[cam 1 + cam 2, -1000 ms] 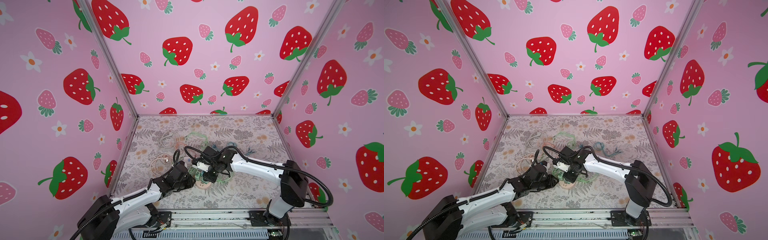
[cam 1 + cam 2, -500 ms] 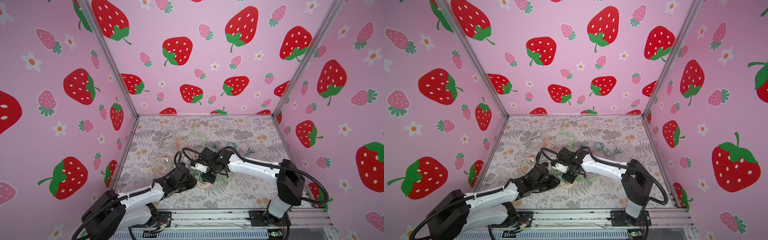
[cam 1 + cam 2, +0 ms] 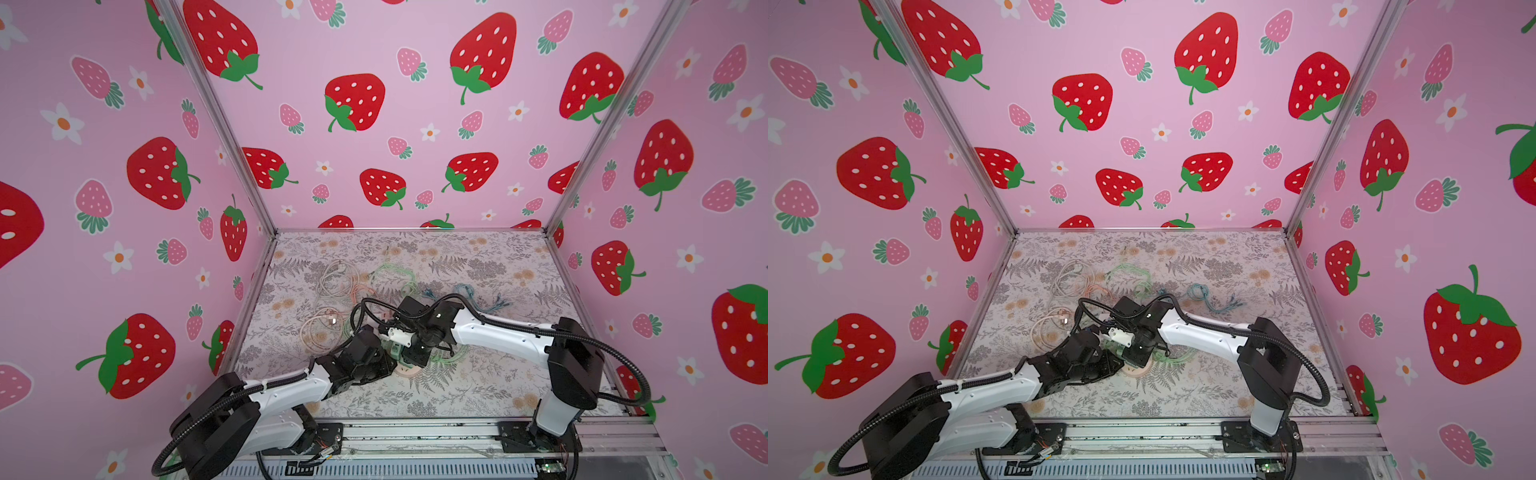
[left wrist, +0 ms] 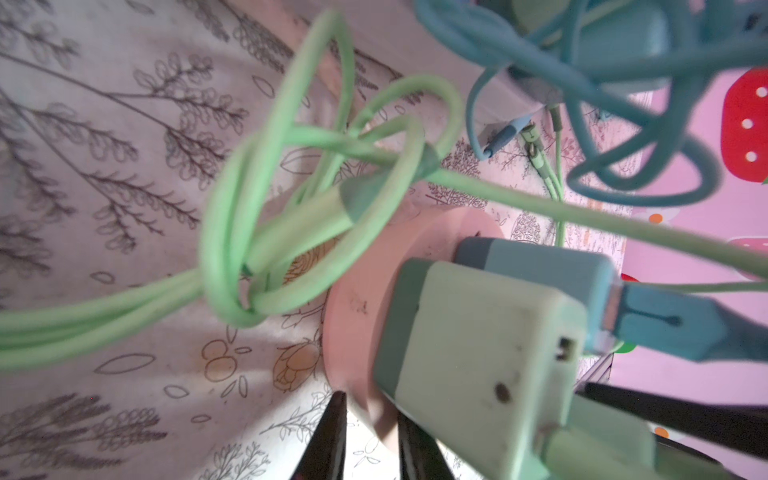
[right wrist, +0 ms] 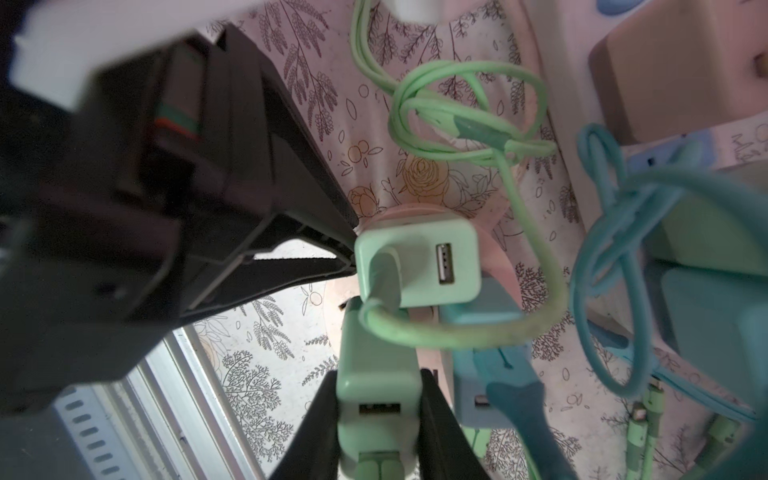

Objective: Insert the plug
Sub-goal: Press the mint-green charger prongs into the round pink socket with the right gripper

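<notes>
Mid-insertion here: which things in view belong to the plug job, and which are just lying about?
In the job: green USB charger in the right pincer; pink round socket base, left pincer at its rim.
Lying about: teal cable bundle; white cables; pale pink cable coil.

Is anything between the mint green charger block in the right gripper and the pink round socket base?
Yes, probably: a mint green cable loops across the far end of the held mint green charger block, right before the pink round socket base. Its prongs are hidden.
</notes>
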### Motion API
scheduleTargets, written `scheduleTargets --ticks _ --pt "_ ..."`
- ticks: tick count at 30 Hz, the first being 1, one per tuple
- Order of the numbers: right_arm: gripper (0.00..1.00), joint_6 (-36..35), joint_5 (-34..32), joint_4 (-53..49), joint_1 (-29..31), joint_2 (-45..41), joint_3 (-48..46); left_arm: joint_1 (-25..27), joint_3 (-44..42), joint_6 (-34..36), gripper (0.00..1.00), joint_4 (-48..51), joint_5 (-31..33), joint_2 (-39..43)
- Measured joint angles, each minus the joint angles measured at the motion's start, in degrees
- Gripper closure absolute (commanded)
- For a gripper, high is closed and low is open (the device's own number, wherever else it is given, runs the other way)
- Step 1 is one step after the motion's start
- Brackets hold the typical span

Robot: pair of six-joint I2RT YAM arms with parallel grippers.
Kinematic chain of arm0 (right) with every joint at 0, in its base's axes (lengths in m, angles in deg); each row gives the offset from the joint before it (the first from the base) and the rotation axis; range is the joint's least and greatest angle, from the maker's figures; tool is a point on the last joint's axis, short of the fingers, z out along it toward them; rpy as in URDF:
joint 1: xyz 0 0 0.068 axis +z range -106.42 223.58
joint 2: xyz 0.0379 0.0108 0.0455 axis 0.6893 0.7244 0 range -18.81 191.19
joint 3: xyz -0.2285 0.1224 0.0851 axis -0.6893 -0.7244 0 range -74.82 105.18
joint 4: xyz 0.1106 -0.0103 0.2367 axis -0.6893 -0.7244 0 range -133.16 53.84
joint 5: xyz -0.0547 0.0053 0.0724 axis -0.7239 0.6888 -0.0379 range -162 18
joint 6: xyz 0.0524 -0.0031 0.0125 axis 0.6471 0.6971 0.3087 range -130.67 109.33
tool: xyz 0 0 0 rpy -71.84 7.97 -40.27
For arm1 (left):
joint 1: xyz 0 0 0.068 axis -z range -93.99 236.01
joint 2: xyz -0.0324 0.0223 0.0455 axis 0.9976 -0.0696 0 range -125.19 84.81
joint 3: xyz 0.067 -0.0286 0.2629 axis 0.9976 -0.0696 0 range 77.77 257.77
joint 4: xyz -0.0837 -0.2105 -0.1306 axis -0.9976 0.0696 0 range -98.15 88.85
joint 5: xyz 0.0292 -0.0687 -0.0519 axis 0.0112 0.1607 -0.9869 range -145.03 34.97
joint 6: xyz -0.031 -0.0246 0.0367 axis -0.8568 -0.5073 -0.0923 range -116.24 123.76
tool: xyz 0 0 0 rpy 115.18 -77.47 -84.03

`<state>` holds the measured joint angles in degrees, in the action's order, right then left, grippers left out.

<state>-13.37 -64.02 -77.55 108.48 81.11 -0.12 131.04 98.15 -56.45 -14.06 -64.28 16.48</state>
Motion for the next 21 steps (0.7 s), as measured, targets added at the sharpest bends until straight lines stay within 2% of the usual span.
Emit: scheduleTargets --ticks 21 --pt "0.90 -0.6 -4.3 -3.5 2.5 4.6 4.4 0.0 -1.2 -1.4 0.79 -2.3 -0.4 0.3"
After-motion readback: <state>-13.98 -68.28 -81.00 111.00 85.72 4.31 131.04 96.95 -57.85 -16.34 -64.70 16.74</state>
